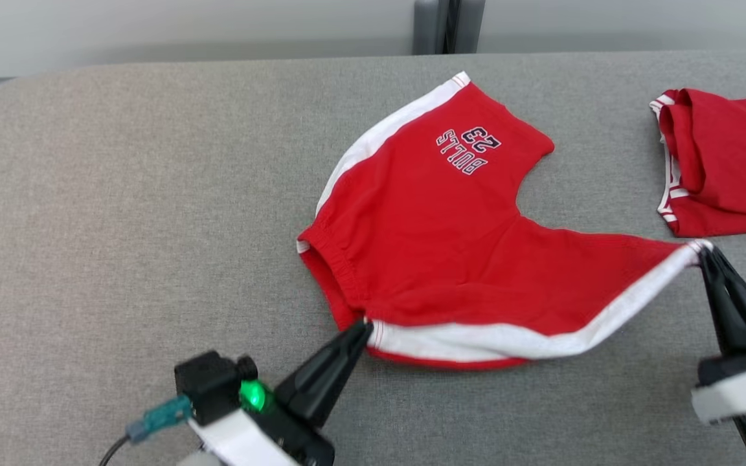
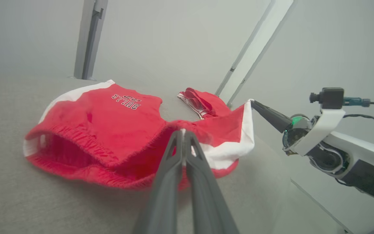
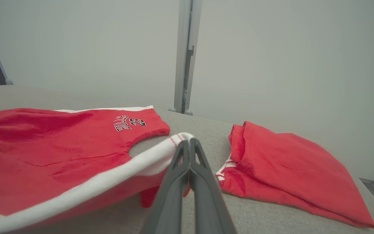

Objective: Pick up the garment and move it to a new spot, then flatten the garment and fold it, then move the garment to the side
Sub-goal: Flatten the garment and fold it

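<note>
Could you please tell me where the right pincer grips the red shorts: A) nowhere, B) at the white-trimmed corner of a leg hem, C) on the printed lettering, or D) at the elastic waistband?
B: the right pincer is shut on the white-trimmed corner of a leg of the red shorts, while the left pincer pinches the waistband end.

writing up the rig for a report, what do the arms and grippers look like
The left gripper and right gripper each have two long dark fingers tapering to a point. Behind the fingers sits a green light. A white bracket carries a small black camera with a teal plug and thin black cable. The right forearm is white with a dark section.
</note>
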Controlling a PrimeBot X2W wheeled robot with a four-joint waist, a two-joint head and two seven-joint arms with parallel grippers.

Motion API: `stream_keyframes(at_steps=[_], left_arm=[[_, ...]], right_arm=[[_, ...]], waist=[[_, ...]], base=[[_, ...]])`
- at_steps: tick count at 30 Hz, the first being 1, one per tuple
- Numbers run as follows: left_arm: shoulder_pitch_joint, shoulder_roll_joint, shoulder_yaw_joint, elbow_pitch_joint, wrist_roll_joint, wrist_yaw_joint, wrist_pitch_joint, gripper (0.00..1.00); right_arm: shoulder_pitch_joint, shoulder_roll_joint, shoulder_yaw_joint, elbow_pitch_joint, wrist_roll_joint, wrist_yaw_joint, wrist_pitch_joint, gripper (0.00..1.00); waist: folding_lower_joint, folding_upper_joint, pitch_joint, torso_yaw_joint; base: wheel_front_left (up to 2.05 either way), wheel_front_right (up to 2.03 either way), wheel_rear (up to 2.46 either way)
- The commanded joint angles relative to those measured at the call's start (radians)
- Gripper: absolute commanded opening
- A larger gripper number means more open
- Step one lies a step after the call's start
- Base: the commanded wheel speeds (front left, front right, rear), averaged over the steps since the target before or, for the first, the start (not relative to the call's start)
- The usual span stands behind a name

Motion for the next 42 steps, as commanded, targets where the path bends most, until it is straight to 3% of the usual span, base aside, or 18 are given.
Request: stream_keyframes(at_steps=[1,5,11,22,34,42], left_arm=[[-0.032,-0.024,0.016,0.027,-0.028,-0.002,-0.004,0.00],[-0.104,-0.092,0.038,0.098,-0.099,-0.002,-0.004,0.00],[-0.160,-0.195,0.153,0.165,-0.221,-0.002,-0.004,0.00],[-0.268,-0.299,0.199,0.236,-0.320,-0.002,-0.002,0.00],[-0.353,-0.345,0.228,0.301,-0.325,-0.002,-0.002,0.00],[-0.410,-0.350,0.182,0.359,-0.358,-0.002,-0.002,0.00]], right_arm=[[-0.060,-0.014,0.025,0.047,-0.005,0.000,-0.006,0.00],[-0.253,-0.041,0.107,0.201,-0.008,0.000,0.002,0.00],[-0.542,-0.069,0.248,0.417,0.007,0.000,0.003,0.00],[-0.895,-0.087,0.444,0.689,0.071,0.000,-0.004,0.00],[-1.127,-0.101,0.587,0.848,0.098,0.000,-0.005,0.00],[-1.207,-0.082,0.665,0.942,0.138,0.000,-0.006,0.00]], waist=[[0.0000,0.0000,0.017,0.001],[0.0000,0.0000,0.059,0.014],[0.0000,0.0000,0.122,0.050],[0.0000,0.0000,0.225,0.165],[0.0000,0.0000,0.303,0.257],[0.0000,0.0000,0.333,0.280]], base=[[0.00,0.00,0.00],[0.00,0.00,0.00],[0.00,0.00,0.00],[0.00,0.00,0.00],[0.00,0.00,0.00],[0.00,0.00,0.00]])
